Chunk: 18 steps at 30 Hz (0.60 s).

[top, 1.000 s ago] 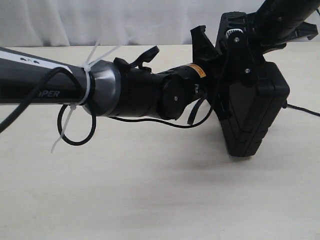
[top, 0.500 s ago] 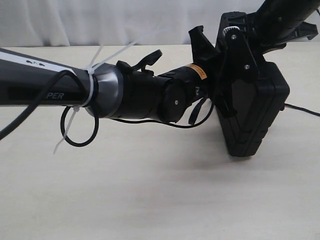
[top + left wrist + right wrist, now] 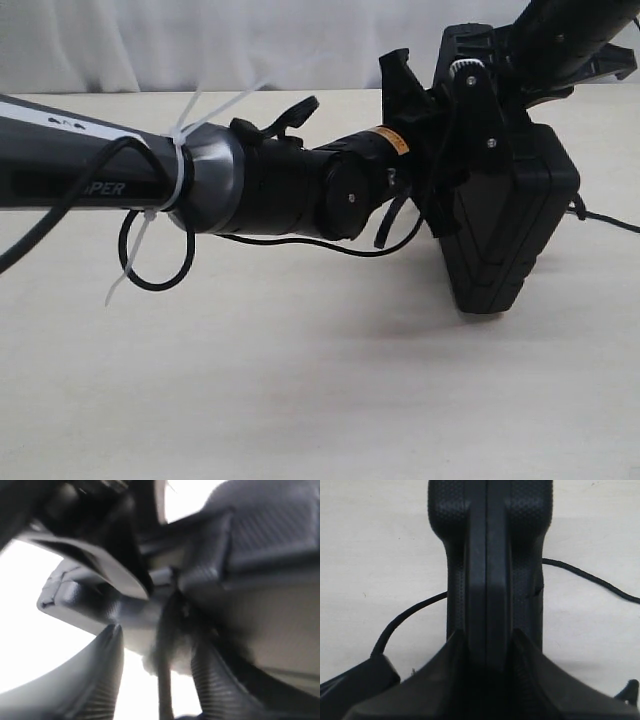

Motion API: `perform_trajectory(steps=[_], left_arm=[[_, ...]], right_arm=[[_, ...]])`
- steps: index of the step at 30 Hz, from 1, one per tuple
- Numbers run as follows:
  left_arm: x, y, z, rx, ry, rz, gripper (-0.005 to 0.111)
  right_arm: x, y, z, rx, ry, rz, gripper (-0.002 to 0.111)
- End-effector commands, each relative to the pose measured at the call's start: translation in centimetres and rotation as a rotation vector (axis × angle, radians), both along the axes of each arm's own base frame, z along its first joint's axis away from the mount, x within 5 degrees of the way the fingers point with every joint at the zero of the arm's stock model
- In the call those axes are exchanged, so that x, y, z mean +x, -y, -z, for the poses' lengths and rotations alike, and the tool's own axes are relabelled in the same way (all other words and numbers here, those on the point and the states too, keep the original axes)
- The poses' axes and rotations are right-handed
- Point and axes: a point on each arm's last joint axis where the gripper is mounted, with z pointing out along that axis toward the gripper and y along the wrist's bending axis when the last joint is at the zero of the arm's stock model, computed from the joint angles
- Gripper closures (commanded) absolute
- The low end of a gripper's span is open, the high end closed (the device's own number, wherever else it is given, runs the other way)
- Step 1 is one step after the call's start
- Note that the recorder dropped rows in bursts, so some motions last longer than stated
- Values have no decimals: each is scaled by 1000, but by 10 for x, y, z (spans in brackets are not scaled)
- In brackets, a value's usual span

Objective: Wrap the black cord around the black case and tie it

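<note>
My right gripper (image 3: 487, 645) is shut on the edge of the black case (image 3: 487, 555), which it holds tilted above the table (image 3: 300, 380). In the exterior view the black case (image 3: 510, 220) hangs at the right under my right gripper (image 3: 520, 55). The black cord (image 3: 590, 577) trails over the table on both sides of the case and shows thinly at the right edge (image 3: 600, 217). My left gripper (image 3: 157, 640) is open close against the case, with a blurred strand of cord (image 3: 163, 685) running free between its fingers (image 3: 107, 670). In the exterior view my left gripper (image 3: 430, 100) reaches in from the left.
My left arm (image 3: 200, 185) stretches across the left half of the scene, with a glossy cable loop (image 3: 155, 250) and white zip ties on it. A pale curtain (image 3: 200, 40) closes off the back. Bare table lies in front.
My left gripper's jaws have opened and let go of the cord. The left arm has shifted only slightly. The case and the right gripper have stayed put.
</note>
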Motion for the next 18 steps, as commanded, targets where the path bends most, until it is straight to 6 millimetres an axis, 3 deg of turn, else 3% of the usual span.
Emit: perform_trajectory(steps=[1,9,16,18], left_arm=[[0,-3,2,51,-5,-38,63],[10,-16,-2,-1,6,-235,64],[6,-14,4,-5,-85,-219,64],[4,-12,7,3,-117,-187,71]], right_arm=[[2,1,-10,14,60,1,104],[2,1,-10,14,60,1,104],[2,1,-10,14,60,1,104],[2,1,-10,14,60,1,104]])
